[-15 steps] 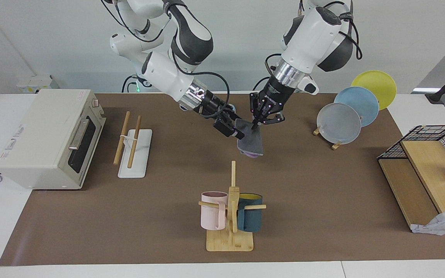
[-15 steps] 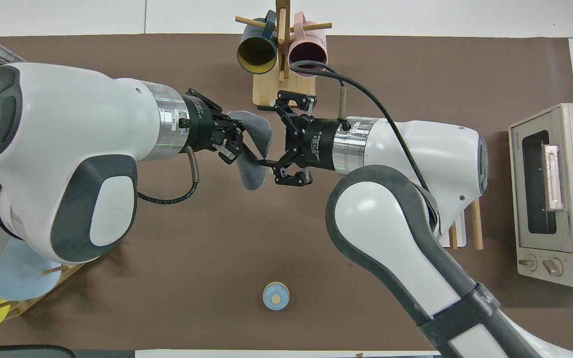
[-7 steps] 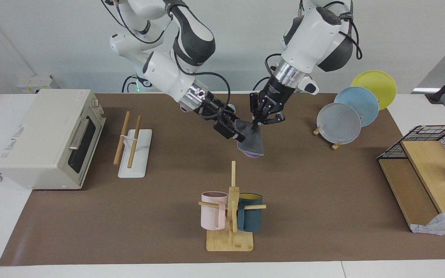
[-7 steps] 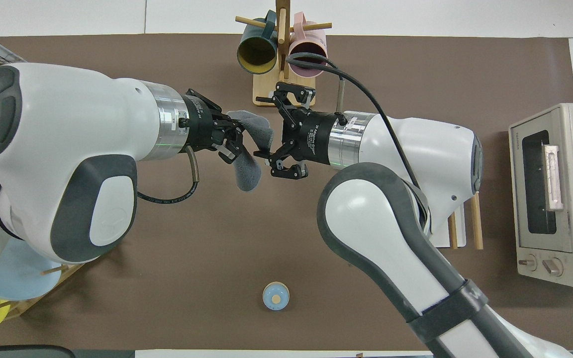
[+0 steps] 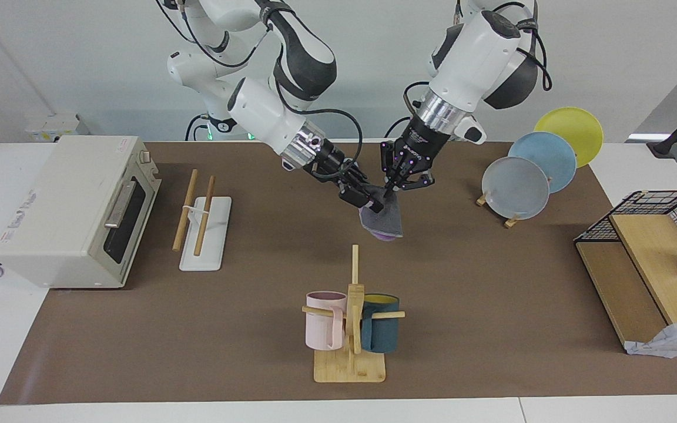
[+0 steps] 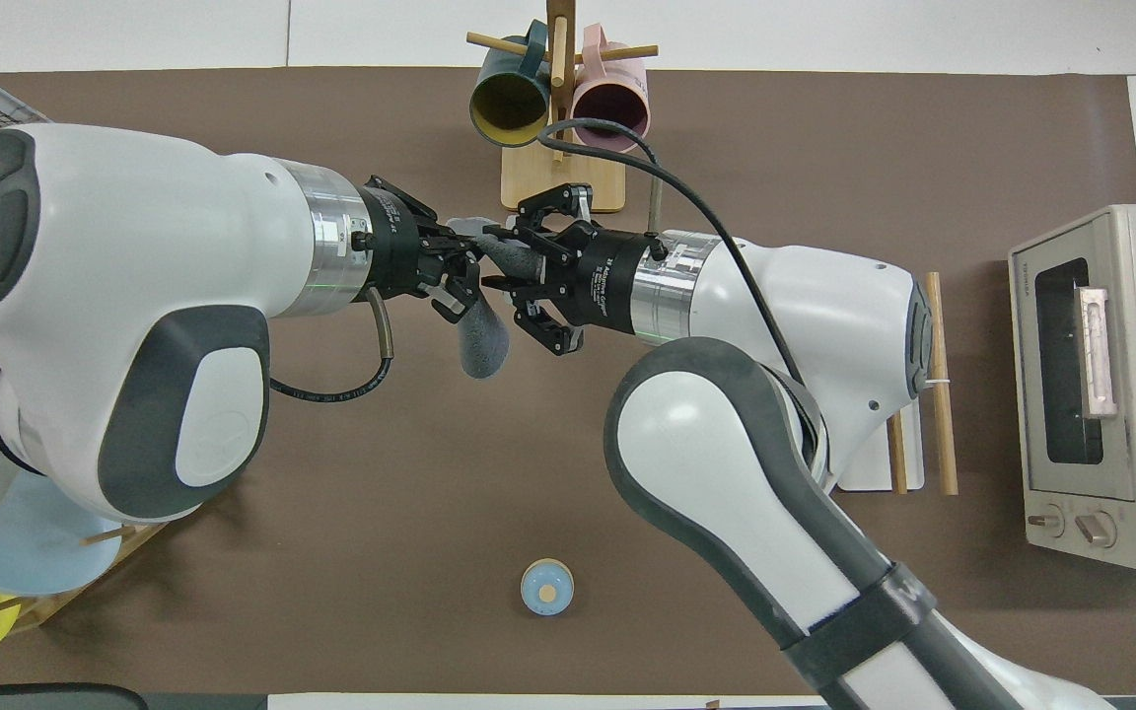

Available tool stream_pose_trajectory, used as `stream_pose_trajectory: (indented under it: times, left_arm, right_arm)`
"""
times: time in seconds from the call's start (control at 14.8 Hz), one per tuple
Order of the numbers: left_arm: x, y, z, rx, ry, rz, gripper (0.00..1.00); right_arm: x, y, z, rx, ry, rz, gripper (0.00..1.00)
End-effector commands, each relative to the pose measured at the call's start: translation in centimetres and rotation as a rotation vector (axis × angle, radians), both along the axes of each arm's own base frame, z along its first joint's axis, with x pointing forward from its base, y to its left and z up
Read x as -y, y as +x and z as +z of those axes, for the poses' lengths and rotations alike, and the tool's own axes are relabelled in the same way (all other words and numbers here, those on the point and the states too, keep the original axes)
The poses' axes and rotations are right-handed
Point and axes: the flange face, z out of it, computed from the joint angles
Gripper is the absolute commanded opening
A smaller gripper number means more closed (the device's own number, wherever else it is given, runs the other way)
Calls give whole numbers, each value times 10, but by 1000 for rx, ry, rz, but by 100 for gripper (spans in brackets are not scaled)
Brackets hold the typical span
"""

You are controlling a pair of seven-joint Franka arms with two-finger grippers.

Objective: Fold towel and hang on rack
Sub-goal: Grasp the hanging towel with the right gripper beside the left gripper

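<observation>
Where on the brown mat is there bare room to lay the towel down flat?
Bare brown mat lies between the rack and the mug tree, and between the mug tree and the wire basket. It is crowded mid-table, where the left gripper holds the towel up and the right is closing on it.

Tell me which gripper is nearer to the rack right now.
Right. The right gripper is at the towel over mid-table, on the side toward the rack. The left gripper pinches the towel's top corner, just past it toward the plates' end.
</observation>
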Motion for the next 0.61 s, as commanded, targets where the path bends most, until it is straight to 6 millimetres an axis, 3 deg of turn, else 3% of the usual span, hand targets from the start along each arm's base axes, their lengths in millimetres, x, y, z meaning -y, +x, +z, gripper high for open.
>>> stream_pose_trajectory:
  times: [0.0,0.47,0.54]
  left_arm:
    - [-5,-9,2,12,6,25,0]
    - [-2,-12,0,23,21,8,0]
    - [-2,-12,0,49,47,-21,99]
  right_arm:
    - [6,3,-1,0,9,23,0]
    - [11,6,1,12,-5,43,0]
    - [10,5,1,32,-22,72,0]
